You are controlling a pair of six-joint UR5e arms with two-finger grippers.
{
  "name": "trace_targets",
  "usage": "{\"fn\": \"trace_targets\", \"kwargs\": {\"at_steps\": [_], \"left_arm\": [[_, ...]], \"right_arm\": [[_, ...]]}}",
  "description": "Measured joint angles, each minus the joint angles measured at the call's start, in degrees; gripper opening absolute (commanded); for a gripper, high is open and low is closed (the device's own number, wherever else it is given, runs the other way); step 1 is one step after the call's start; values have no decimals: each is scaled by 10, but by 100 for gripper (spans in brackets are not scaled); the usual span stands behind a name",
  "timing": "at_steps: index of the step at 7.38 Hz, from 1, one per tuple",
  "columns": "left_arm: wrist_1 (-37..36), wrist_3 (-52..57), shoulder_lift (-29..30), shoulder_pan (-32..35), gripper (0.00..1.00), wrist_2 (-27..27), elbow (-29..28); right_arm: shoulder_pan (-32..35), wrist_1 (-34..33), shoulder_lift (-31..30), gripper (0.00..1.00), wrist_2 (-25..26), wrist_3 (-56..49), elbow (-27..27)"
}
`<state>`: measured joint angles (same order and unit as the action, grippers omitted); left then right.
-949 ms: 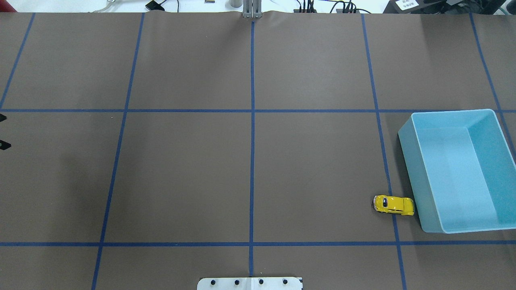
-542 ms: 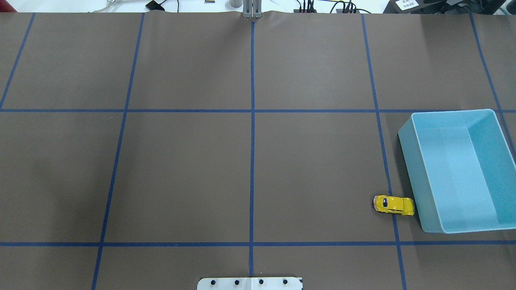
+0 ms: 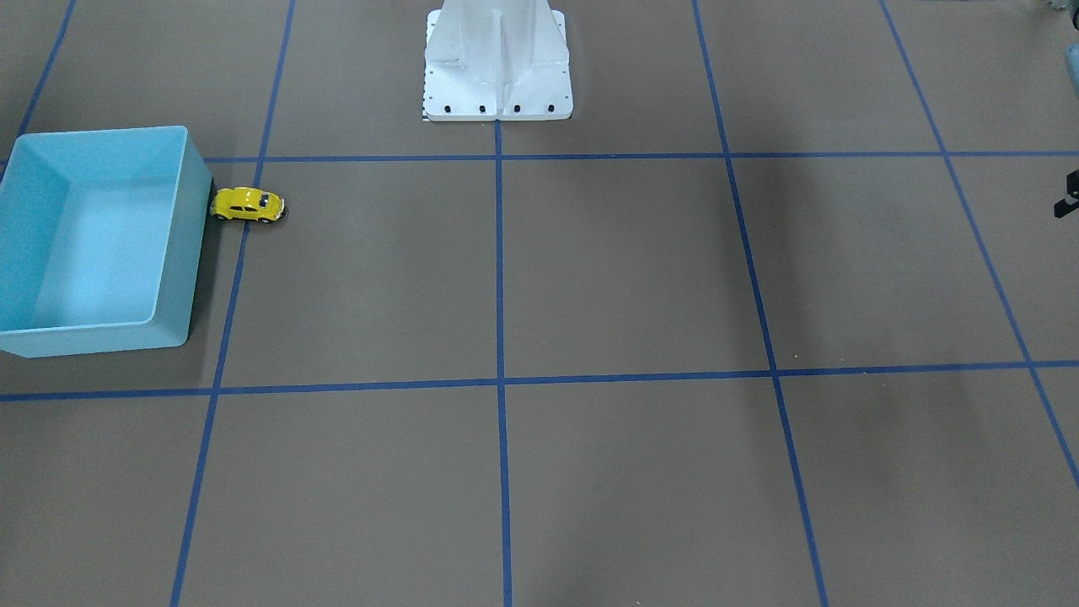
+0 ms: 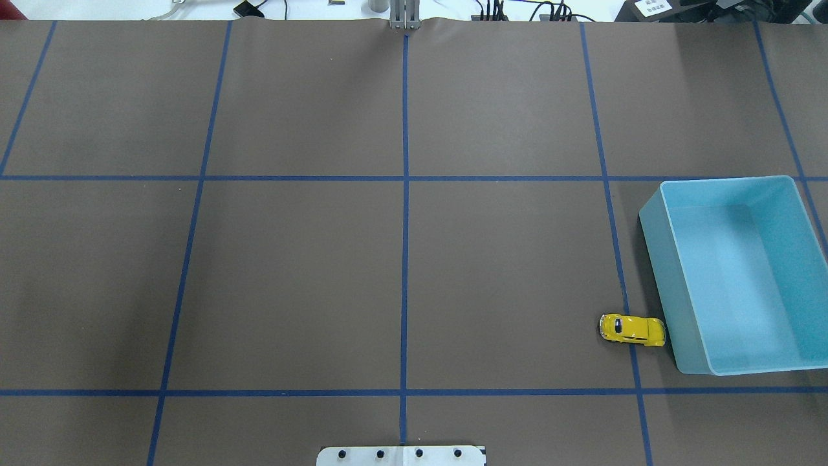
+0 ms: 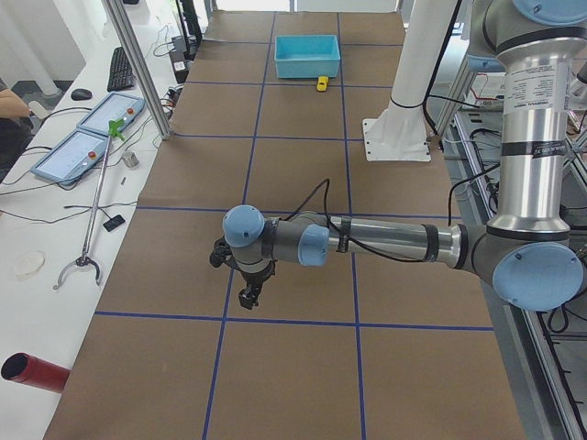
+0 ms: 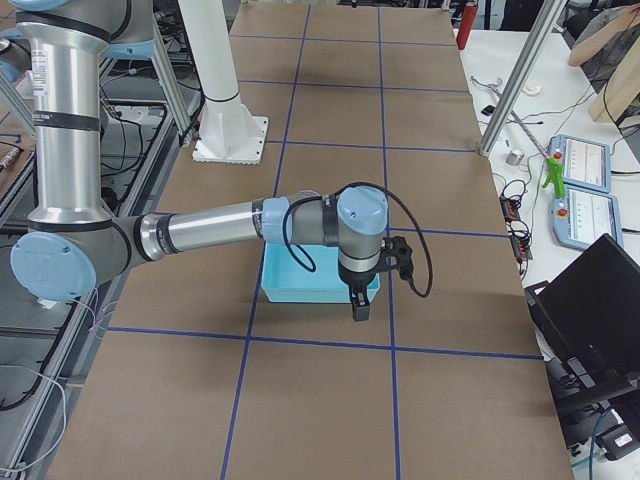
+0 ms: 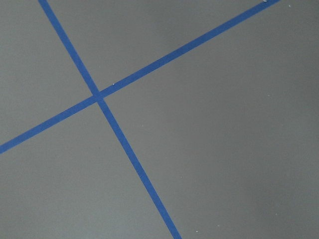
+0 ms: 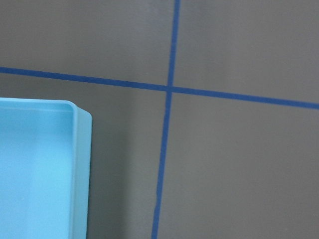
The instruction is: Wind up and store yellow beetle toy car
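Note:
The yellow beetle toy car [image 4: 632,329] [image 3: 247,205] [image 5: 322,83] stands on its wheels on the brown mat, its one end close to the outer long wall of the light blue bin [image 4: 661,285] [image 3: 195,244] [image 5: 307,70]. Nothing lies in the bin. My left gripper [image 5: 249,297] hangs far off at the table's other end, pointing down over a tape crossing. Only a black part of it [image 3: 1067,202] shows in the front view, and I cannot tell its state. My right gripper [image 6: 359,308] hangs beside the bin [image 6: 300,296] [image 8: 82,164], away from the car, state unclear.
Blue tape lines divide the mat into squares. The white robot pedestal [image 3: 497,67] [image 4: 401,455] stands at the middle of the near edge. An operator bench with control pads [image 5: 84,147], a grabber tool [image 5: 92,211] and a red cylinder [image 5: 35,373] runs along the far side.
The left gripper's two black fingertips, at the overhead view's left edge 0.9 s ago, have gone out of that view. A shadow has spread inside the bin. Car and bin stay put.

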<state>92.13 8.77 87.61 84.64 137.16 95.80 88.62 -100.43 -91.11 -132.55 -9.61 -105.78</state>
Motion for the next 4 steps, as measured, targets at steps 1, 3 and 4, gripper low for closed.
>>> {"fn": "trace_targets", "kwargs": {"at_steps": [1,3,4], "left_arm": [[-3,-36,3,14,100,0,0],[-2,-56,0,33,100,13,0],[-1,-67,-3,36,100,25,1]], "right_arm": [[-42,-1,28,100,15,-1,-4],[-124,-8,70,100,43,-2,-13],[-164,-9,79,100,61,-3,-28]]}}
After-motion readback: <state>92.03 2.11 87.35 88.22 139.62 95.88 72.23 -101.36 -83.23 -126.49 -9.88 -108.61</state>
